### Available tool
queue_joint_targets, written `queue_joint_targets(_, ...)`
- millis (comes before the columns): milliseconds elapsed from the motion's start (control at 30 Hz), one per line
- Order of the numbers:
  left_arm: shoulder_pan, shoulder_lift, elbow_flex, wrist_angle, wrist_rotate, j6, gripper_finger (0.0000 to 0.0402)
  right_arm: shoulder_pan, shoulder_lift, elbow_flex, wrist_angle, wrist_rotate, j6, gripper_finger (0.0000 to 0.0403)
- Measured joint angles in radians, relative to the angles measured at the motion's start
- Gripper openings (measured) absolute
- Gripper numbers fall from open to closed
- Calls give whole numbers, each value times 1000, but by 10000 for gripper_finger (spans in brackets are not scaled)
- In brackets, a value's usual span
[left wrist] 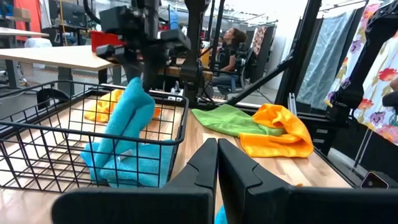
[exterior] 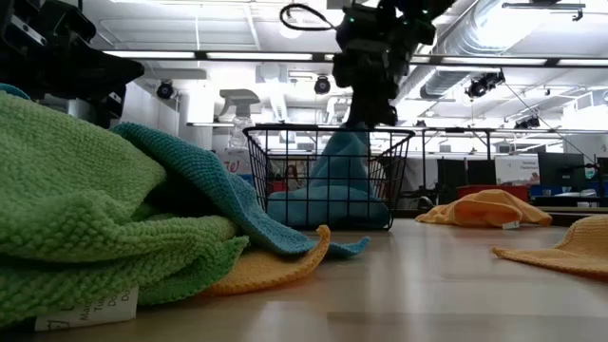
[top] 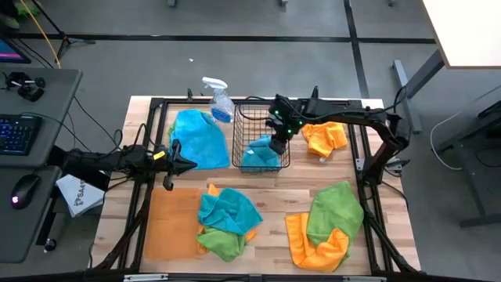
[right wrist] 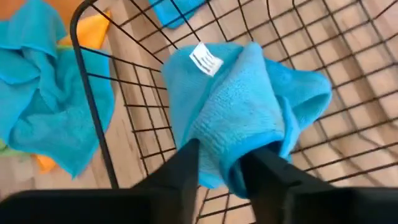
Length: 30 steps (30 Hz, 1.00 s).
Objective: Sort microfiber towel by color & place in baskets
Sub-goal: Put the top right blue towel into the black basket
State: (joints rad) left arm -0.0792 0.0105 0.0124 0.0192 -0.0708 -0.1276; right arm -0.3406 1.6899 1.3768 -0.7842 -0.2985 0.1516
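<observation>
The black wire basket (top: 261,133) stands at the table's far middle. My right gripper (right wrist: 227,171) is above it, letting go of a blue towel (exterior: 342,157) whose lower part lies inside the basket. My left gripper (left wrist: 217,163) is shut and hovers at the table's left (top: 182,164), between a spread blue towel (top: 200,137) and the flat orange tray (top: 171,223), holding nothing. A pile of blue, green and orange towels (top: 227,219) lies partly on the tray's right edge. My right gripper opens its two fingers around a bunched fold of the blue towel (right wrist: 231,140), coming from above and pointing down into the basket. Several layers sit between the fingers. The towel hangs below the fingers, and its lower part (exterior: 328,204) rests on the basket floor.
A clear spray bottle (top: 219,98) stands at the far edge, left of the basket. An orange towel (top: 325,137) lies right of the basket. A green towel on an orange one (top: 329,223) lies near right. People sit in the room beyond (left wrist: 233,46).
</observation>
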Motion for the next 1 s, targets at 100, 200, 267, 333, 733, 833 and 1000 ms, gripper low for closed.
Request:
queue_joint_targets(100,0,0,0,0,0,0,0,16,-39,-33,61,-2,29,180)
queue_joint_targets(200,0,0,0,0,0,0,0,24,-73,-6,68,1,27,223)
queue_joint_targets(267,0,0,0,0,0,0,0,23,-98,24,69,8,27,244)
queue_joint_targets(333,0,0,0,0,0,0,0,19,-124,56,67,16,28,259)
queue_joint_targets(733,0,0,0,0,0,0,0,22,-260,99,-180,52,-4,271)
queue_joint_targets(833,0,0,0,0,0,0,0,44,-266,99,-303,56,-29,271)
queue_joint_targets(1000,0,0,0,0,0,0,0,100,-283,97,-431,71,-46,271)
